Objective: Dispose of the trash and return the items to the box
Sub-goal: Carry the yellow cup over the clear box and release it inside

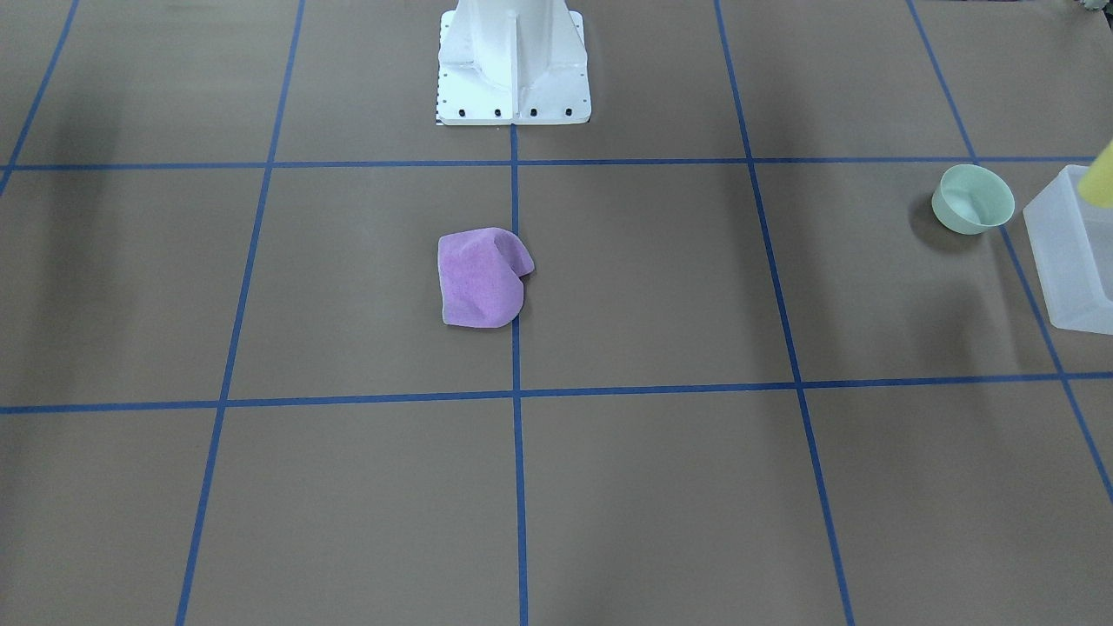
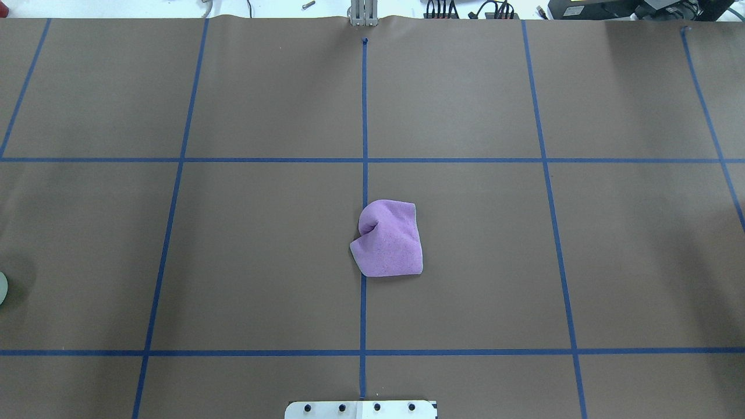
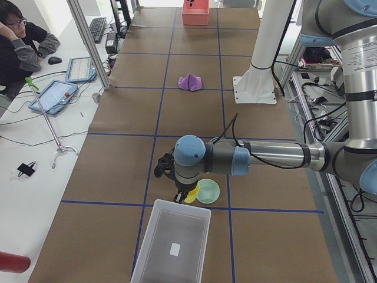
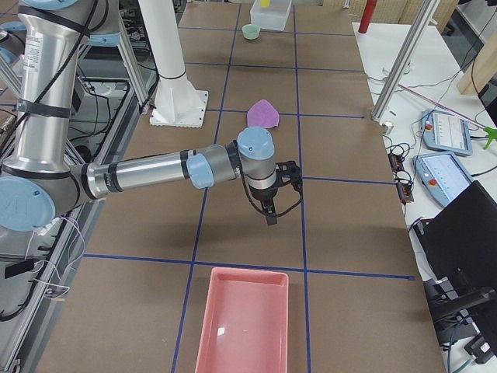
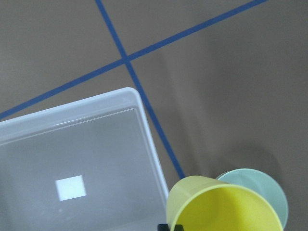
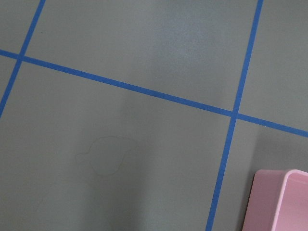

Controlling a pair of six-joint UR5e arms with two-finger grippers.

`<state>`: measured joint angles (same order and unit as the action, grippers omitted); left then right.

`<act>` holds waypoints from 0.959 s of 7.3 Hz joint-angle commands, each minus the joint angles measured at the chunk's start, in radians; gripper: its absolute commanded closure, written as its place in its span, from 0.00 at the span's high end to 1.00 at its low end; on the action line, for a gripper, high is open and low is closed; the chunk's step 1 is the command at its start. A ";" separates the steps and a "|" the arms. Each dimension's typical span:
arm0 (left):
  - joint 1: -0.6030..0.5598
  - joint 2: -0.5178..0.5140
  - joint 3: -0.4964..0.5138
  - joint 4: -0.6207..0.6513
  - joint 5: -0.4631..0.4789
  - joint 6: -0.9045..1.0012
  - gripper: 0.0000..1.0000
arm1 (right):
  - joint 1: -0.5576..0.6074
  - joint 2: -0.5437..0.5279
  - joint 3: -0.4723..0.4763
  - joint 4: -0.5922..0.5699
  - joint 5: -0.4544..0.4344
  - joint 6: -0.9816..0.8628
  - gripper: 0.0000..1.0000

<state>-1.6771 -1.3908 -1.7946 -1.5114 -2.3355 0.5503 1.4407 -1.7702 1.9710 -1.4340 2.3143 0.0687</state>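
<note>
Yellow cup (image 5: 224,207) apparently pinched in left gripper (image 3: 181,199), beside box (image 5: 72,159).

The open top of the box (image 3: 171,227) is left unobstructed. One short rim is crowded: the yellow cup (image 5: 224,209), gripped in the left hand (image 3: 184,199), is hung just beside it, with the mint bowl (image 1: 973,199) close by on the table (image 1: 609,487). The table's middle is occupied by a crumpled purple cloth (image 2: 389,237), ringed by bare squares. The right end is taken by a pink tray (image 4: 245,322).
</note>
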 commanded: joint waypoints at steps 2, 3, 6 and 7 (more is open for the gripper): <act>-0.058 -0.057 0.298 -0.170 0.027 0.123 0.00 | 0.001 0.000 -0.001 0.001 0.000 0.000 1.00; -0.058 -0.047 0.341 -0.264 0.027 0.062 0.00 | 0.000 0.000 -0.001 0.003 0.000 0.000 1.00; -0.046 -0.001 0.388 -0.423 -0.011 -0.062 0.00 | 0.000 0.000 -0.001 0.003 0.000 -0.001 1.00; -0.027 -0.001 0.386 -0.423 -0.013 -0.066 0.00 | 0.000 0.000 -0.001 0.003 0.000 -0.001 1.00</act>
<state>-1.7217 -1.3950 -1.4125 -1.9199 -2.3356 0.5045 1.4405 -1.7702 1.9697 -1.4314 2.3148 0.0676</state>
